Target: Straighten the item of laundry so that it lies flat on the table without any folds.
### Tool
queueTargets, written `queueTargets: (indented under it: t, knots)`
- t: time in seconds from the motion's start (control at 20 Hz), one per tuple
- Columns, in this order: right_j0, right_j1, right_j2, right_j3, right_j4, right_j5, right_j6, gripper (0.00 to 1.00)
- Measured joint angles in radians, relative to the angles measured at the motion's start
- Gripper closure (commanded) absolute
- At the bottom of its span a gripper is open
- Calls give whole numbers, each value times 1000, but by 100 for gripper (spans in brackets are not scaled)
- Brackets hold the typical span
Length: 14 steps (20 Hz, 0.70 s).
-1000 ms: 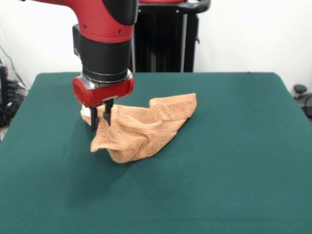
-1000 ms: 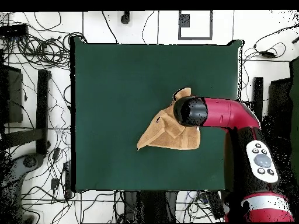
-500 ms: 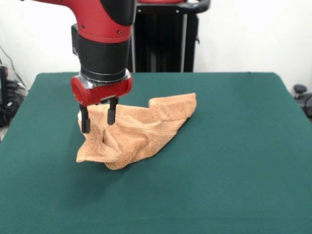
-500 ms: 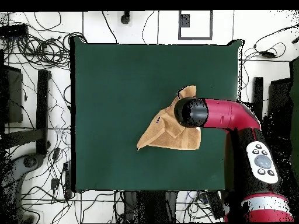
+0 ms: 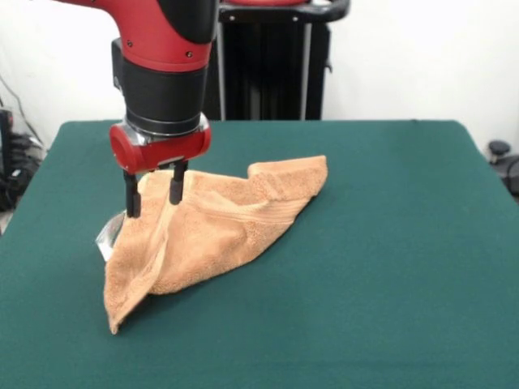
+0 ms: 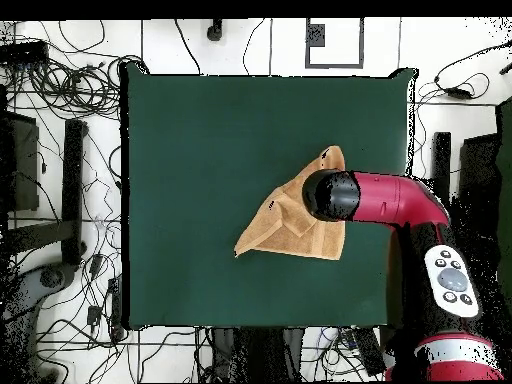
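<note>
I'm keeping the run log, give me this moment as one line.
gripper: open, above towel | towel: released, folded, one corner spread toward front edge | table: towel not yet flat

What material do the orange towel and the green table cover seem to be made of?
The hand towel looks like soft terry cloth: fuzzy looped surface, a flat woven band, and it drapes limply under the pincer. The table cover looks like matte felt-like fabric: even dark green, no shine and no visible weave, though the exact fibre cannot be told.

Even, bright light is coming from above; towel [image 5: 219, 227] is casting soft shadow on desk [image 5: 389, 267]; no glare showing.
</note>
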Motion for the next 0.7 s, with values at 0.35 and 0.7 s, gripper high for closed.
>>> queueTargets:
  t: [0.35, 0.7]
  knots:
    - [21, -11, -14, 5, 10, 1, 0, 0]
    - [46, -16, -22, 8, 41, 1, 0, 0]
